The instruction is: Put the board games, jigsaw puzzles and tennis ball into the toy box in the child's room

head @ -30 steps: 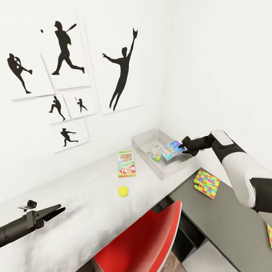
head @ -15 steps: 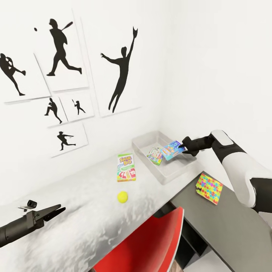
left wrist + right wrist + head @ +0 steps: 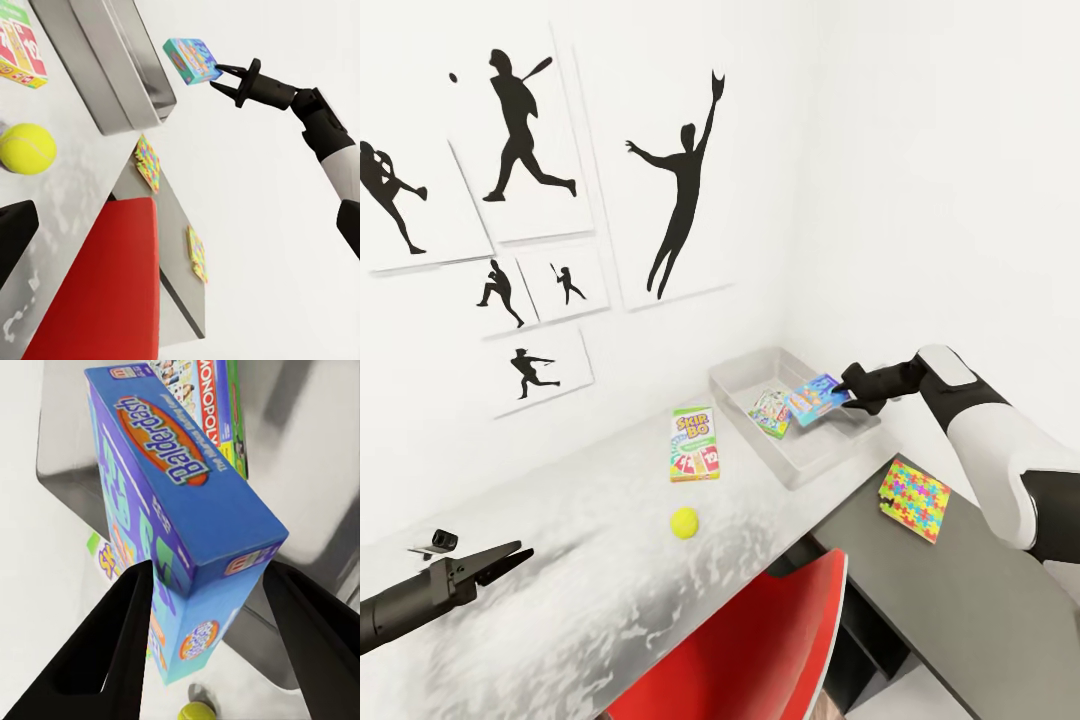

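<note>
White walls hung with black baseball-player silhouettes (image 3: 678,190) frame a corner desk, its long pale grey top (image 3: 590,560) meeting a lower dark grey top (image 3: 960,590). At the far end of the pale top sits the toy box (image 3: 810,462), a shallow grey tray with a Monopoly board game (image 3: 769,410) already lying inside. The right gripper (image 3: 848,388) reaches over the tray's far rim, its two black fingers (image 3: 112,645) clamped on either side of a blue Balderdash board game (image 3: 815,398), which hangs tilted above the tray's interior, not touching it. On the pale top just beside the tray lies a Skip-Bo board game (image 3: 695,443), flat and face up, and nearer the robot a yellow tennis ball (image 3: 684,522) rests apart from it. One multicoloured jigsaw puzzle (image 3: 913,499) lies flat on the dark top near the tray's corner; the left wrist view shows a second jigsaw puzzle (image 3: 197,255) farther along the same dark top. A red chair (image 3: 750,650) is drawn up under the desk. The left gripper (image 3: 500,562) hovers low over the near end of the pale top, well away from the toys, its fingers wide open and grasping nothing.
</note>
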